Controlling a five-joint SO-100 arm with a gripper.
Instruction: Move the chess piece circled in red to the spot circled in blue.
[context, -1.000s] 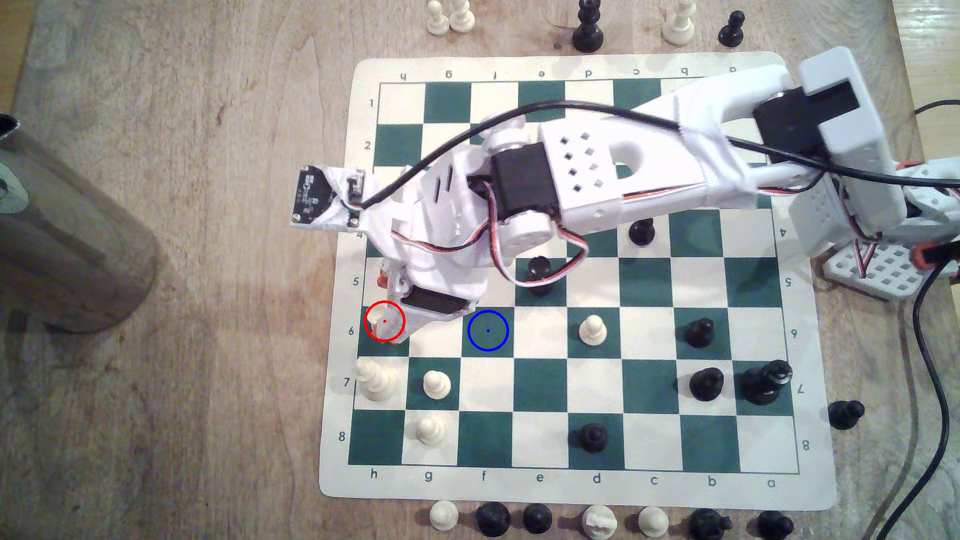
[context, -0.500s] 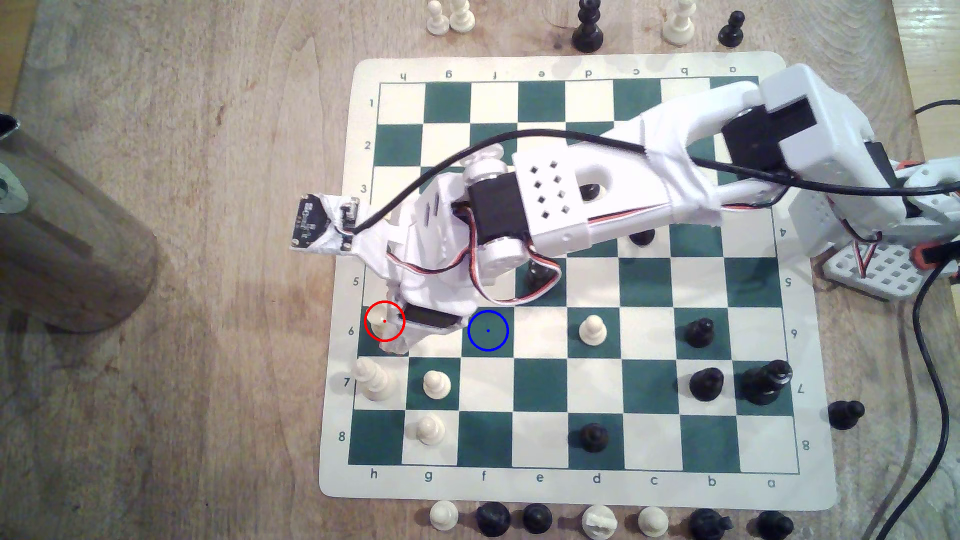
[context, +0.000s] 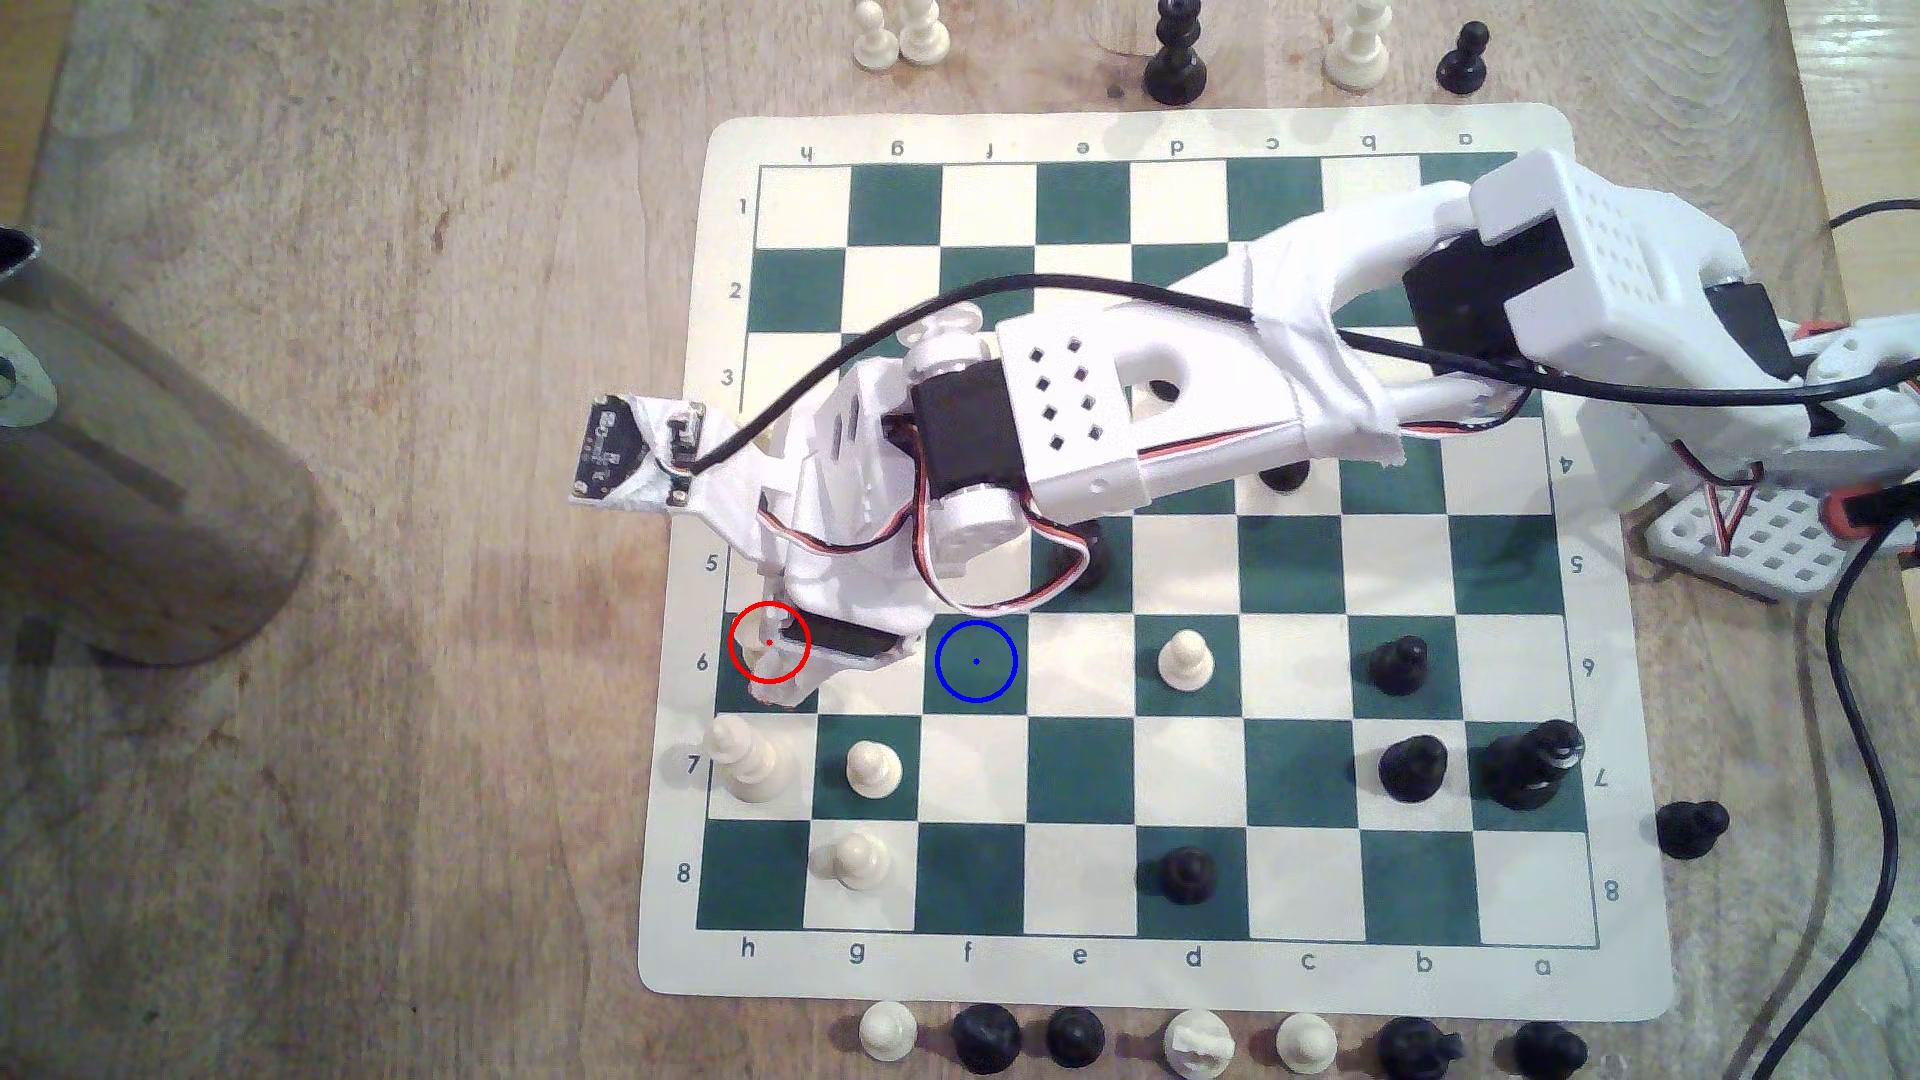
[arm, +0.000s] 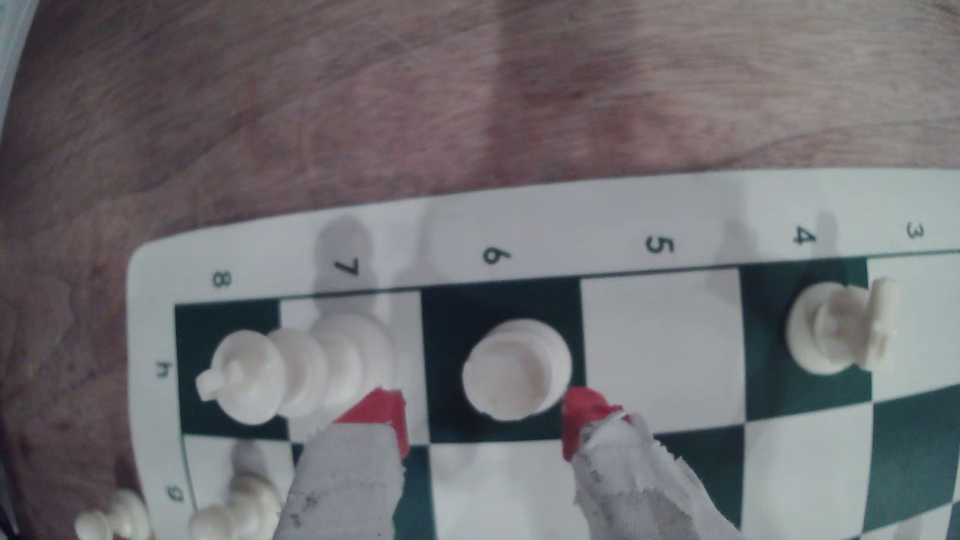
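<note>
The chess piece (arm: 514, 369) stands on h6 between the spread, open pincer (arm: 485, 415), now lower than 1 second ago.

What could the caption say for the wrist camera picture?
Open gripper with red fingertips straddles the cream chess piece on its green square.

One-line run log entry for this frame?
phase: pre-grasp | end effector: open, straddling chess piece | chess piece: upright on its red-ringed square | spot: vacant

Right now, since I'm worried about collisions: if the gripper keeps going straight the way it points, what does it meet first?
Probably the chess piece, lying between the open red fingertips of the gripper; depth is unclear.
</note>
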